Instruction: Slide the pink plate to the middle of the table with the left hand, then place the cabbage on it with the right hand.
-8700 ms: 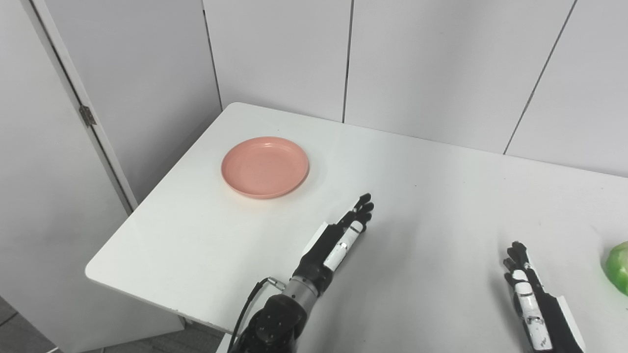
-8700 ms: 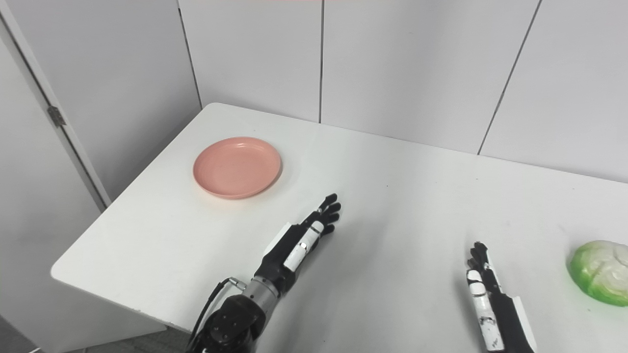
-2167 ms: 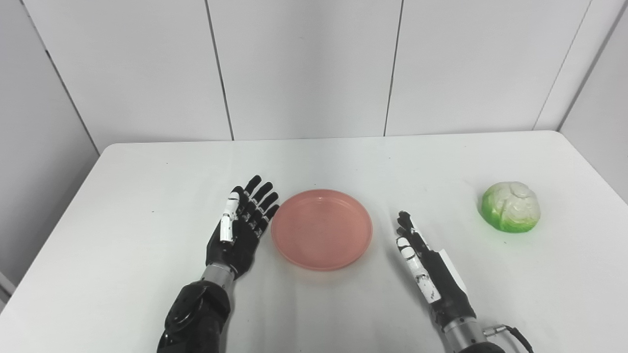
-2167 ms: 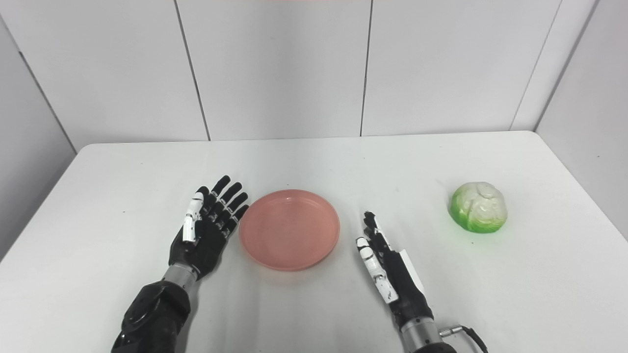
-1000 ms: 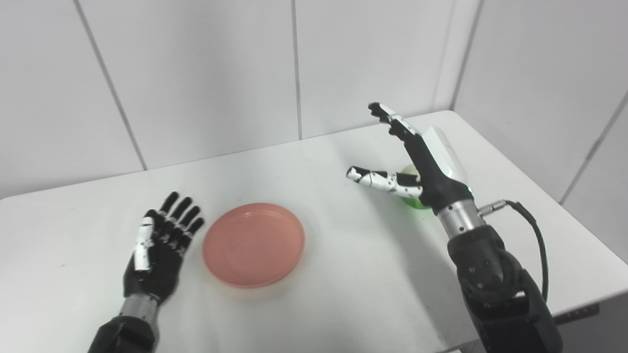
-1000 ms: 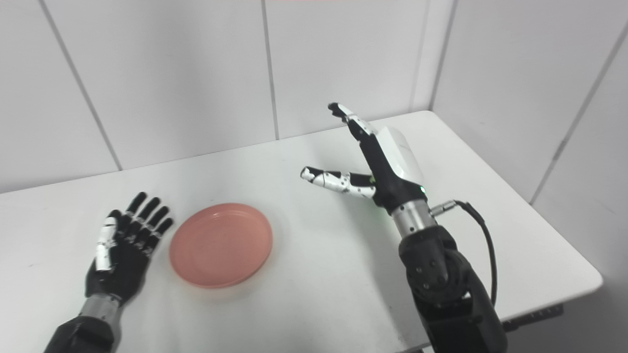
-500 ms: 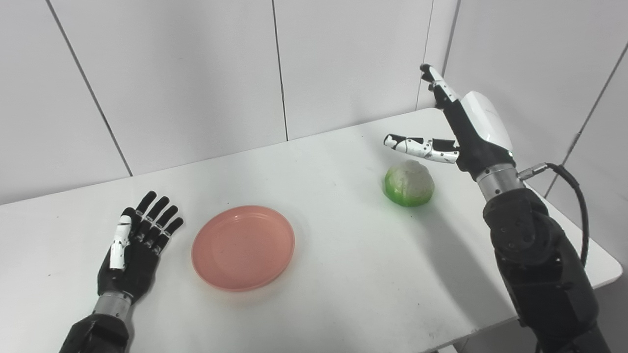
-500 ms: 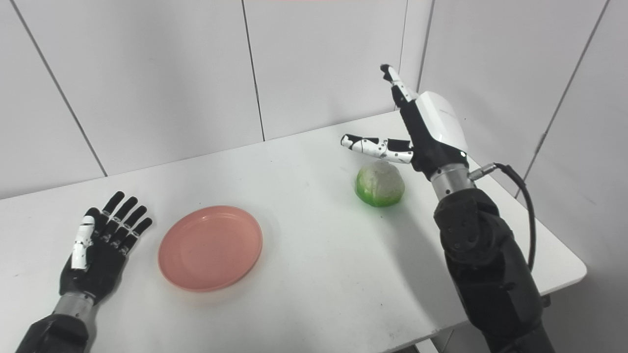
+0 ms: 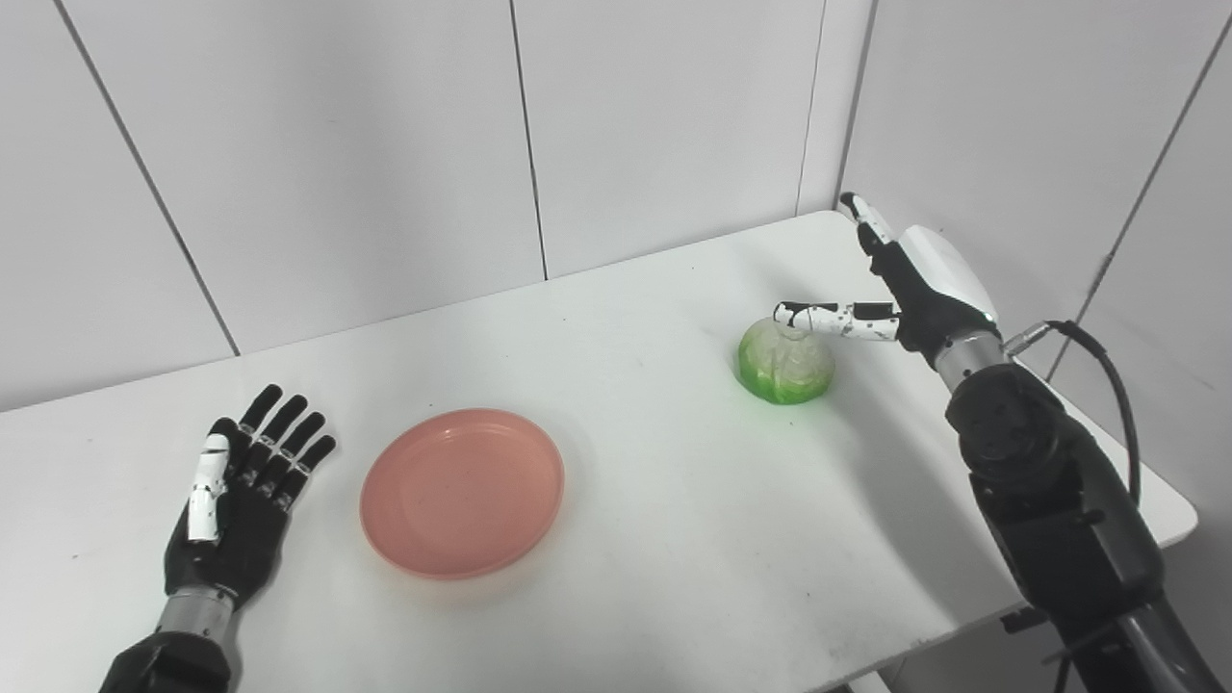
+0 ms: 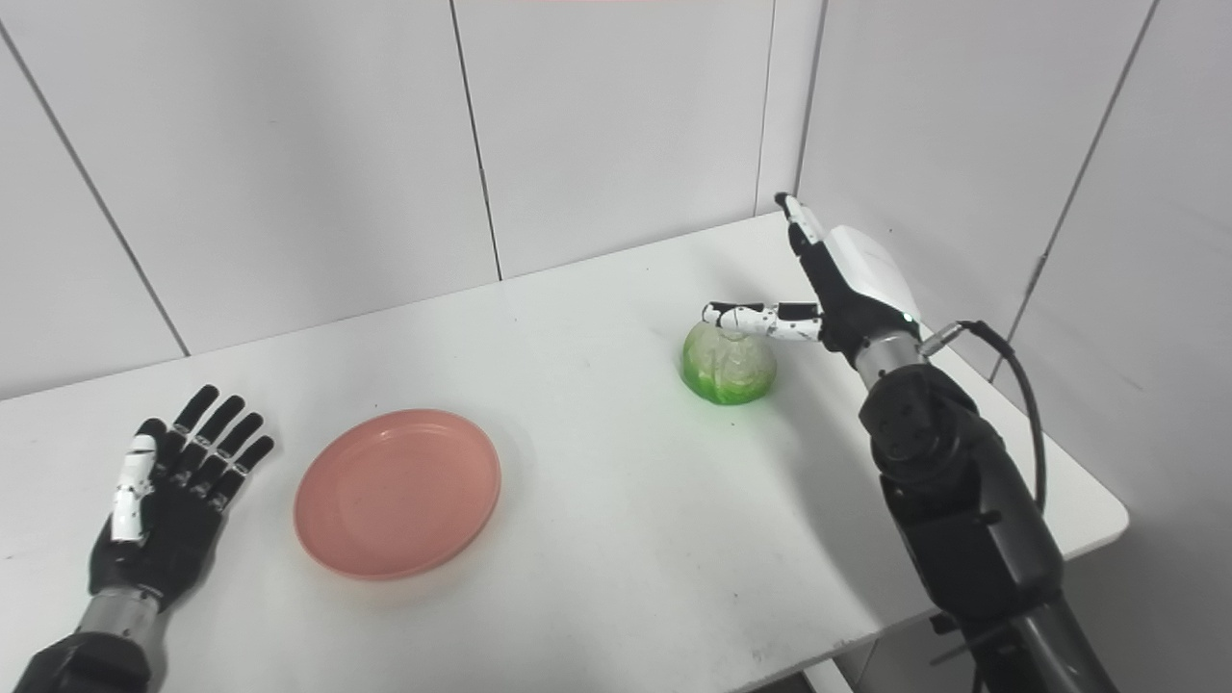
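Note:
The pink plate [image 9: 462, 492] lies flat on the white table [image 9: 635, 539], left of its middle. A green and white cabbage [image 9: 784, 362] sits toward the far right of the table. My right hand [image 9: 905, 289] is open just to the right of the cabbage and a little above it; its thumb reaches over the cabbage's top while the fingers point up and away. Whether the thumb touches the cabbage I cannot tell. My left hand [image 9: 236, 500] rests open, palm up, on the table a short way left of the plate, apart from it.
The table's right edge [image 9: 1107, 452] and its far right corner lie close behind the right hand. White wall panels [image 9: 674, 125] rise along the back and right side. My right forearm [image 9: 1049, 500] with its black cable [image 9: 1116, 385] hangs over the right edge.
My right hand has come down from above the cabbage until its thumb lies across the top. The camera has shifted slightly to the right. The plate and left hand have stayed put.

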